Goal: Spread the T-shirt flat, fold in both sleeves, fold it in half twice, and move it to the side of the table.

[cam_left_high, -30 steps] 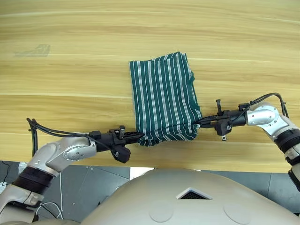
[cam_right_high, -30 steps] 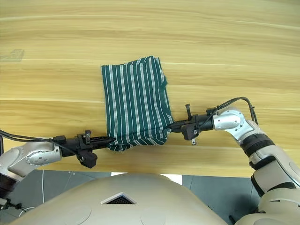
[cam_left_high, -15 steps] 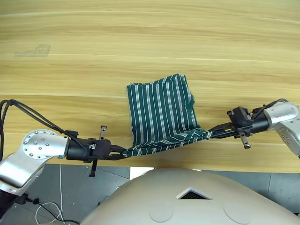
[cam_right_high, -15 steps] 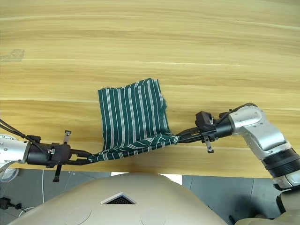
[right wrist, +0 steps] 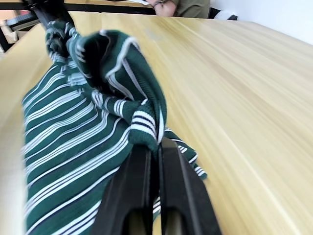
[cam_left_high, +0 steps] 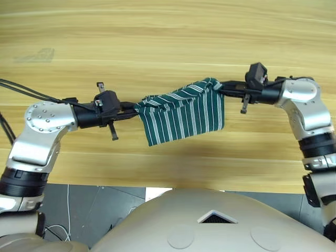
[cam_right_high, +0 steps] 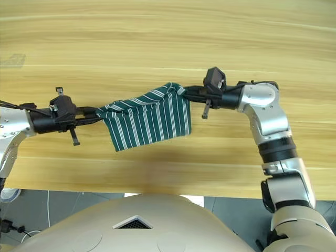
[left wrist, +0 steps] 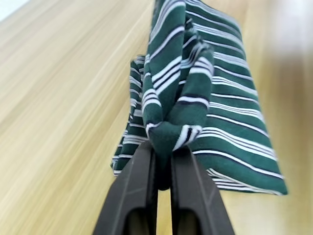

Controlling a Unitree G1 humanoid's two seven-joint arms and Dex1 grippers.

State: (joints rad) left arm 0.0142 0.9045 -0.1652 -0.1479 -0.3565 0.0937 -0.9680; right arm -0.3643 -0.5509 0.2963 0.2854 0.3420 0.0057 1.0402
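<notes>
Soft, light shirt (cam_left_high: 184, 113), best held by corners
Left gripper (cam_left_high: 136, 105) and right gripper (cam_left_high: 223, 85) each pinch a bunched corner; it sags between.

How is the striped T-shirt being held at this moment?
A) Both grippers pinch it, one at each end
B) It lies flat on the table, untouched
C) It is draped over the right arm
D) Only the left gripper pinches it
A: the left gripper and the right gripper are each shut on one end of the T-shirt, which sags between them.
</notes>
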